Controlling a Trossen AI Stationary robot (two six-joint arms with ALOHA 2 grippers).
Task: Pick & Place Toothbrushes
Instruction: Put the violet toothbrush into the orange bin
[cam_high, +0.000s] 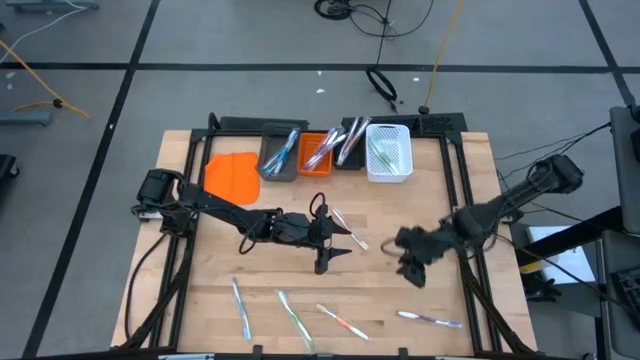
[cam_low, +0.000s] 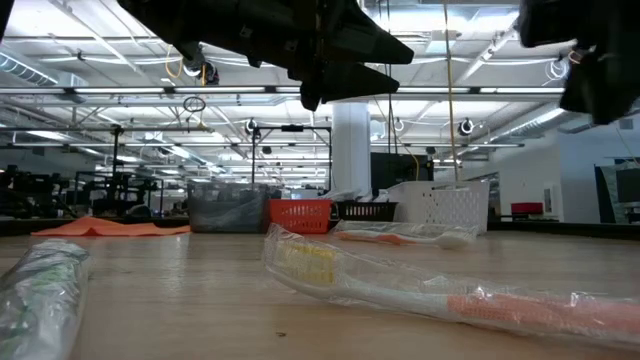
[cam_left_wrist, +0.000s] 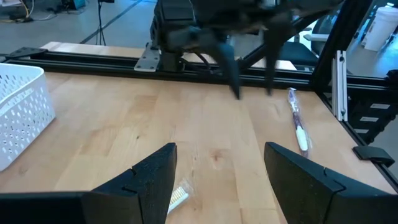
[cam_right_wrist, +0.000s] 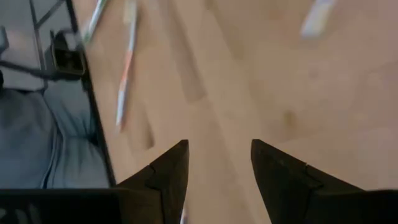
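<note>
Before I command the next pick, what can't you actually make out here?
- Toothbrush count in the grey bin: high view, too small, overlapping.
- Toothbrush under the left gripper: left wrist view, mostly hidden by a finger.
- Toothbrushes: right wrist view, blurred.

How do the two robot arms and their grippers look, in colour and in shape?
Both arms are black, built of slim jointed links. The left gripper and the right gripper each end in two dark, wedge-shaped fingers that taper to a point. Thin black cables loop along the left arm and run off the table beside each arm's base. No markings are legible.
</note>
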